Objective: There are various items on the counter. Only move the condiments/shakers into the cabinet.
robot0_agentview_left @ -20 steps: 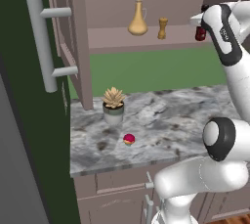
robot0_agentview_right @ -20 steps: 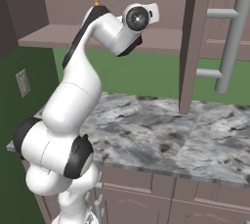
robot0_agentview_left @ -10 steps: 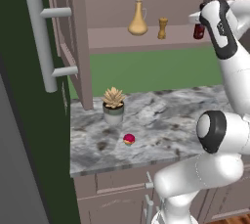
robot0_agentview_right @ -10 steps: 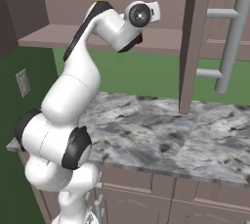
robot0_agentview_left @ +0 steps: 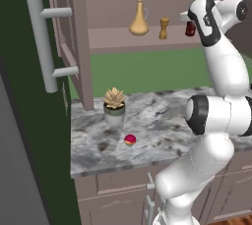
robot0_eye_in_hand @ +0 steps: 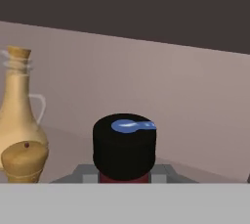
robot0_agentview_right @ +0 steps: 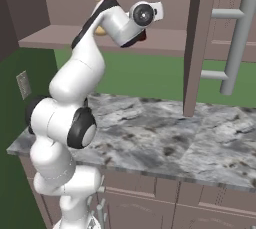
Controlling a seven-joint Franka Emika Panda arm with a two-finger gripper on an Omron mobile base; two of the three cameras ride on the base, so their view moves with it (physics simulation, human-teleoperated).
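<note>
Gripper [robot0_agentview_left: 190, 22] clenched on sauce bottle [robot0_agentview_left: 190, 29], held at shelf height inside cabinet [robot0_agentview_left: 147, 37]; black cap [robot0_eye_in_hand: 124, 145] seen close from the hand camera, red body just below it.

Left to right in the left base view: door [robot0_agentview_left: 66, 32] swung open with bar handle [robot0_agentview_left: 42, 42]; flask [robot0_agentview_left: 139, 18] and wooden shaker [robot0_agentview_left: 164, 28] standing upright on the shelf, near each other but apart; sauce bottle to their right, well clear of both. Cannot tell whether its base touches the shelf.

On counter [robot0_agentview_left: 162, 121]: potted succulent [robot0_agentview_left: 114, 105] and small red round thing [robot0_agentview_left: 130, 140], correctly left in place.

Handling, as judged: bottle rigid, light, smooth-sided, top-heavy if tilted. Best held around the body below the cap, kept upright, set down flat before release.
</note>
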